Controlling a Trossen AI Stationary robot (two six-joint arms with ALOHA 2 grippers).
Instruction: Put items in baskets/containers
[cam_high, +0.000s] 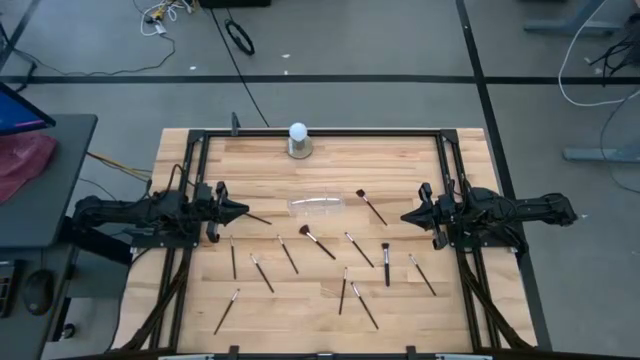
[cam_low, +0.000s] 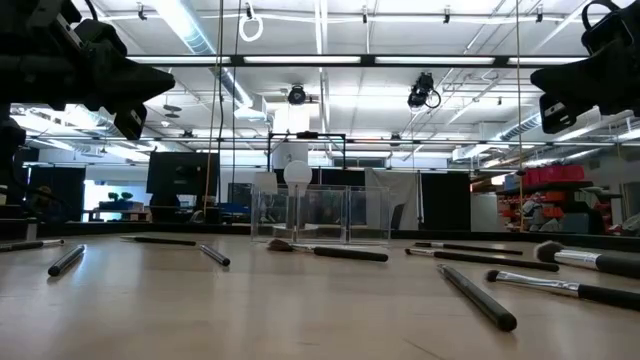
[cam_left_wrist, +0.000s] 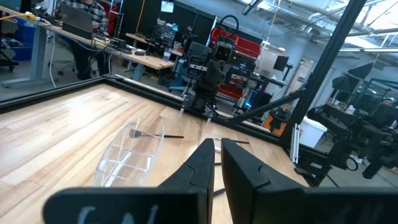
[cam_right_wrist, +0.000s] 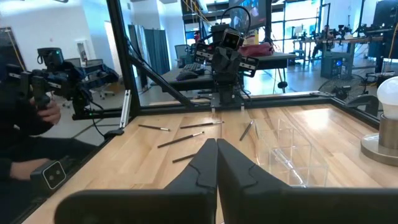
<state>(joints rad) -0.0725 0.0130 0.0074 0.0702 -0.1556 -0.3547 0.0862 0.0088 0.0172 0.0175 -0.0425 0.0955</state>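
Note:
Several thin dark-handled brushes lie flat and scattered on the wooden table, among them one with a reddish tip, one farther right and one at the near left. The clear plastic holder lies on the wood at the table's middle, faint in the low view. My left gripper hovers level at the table's left side, pointing at the holder; its fingers stand almost together on nothing. My right gripper hovers level at the right side, shut and empty.
A white ball on a grey round base stands at the far middle. Black frame rails run round the table. A person's dark sleeve and hand show beyond the table's near edge. Bare wood lies between the holder and the ball.

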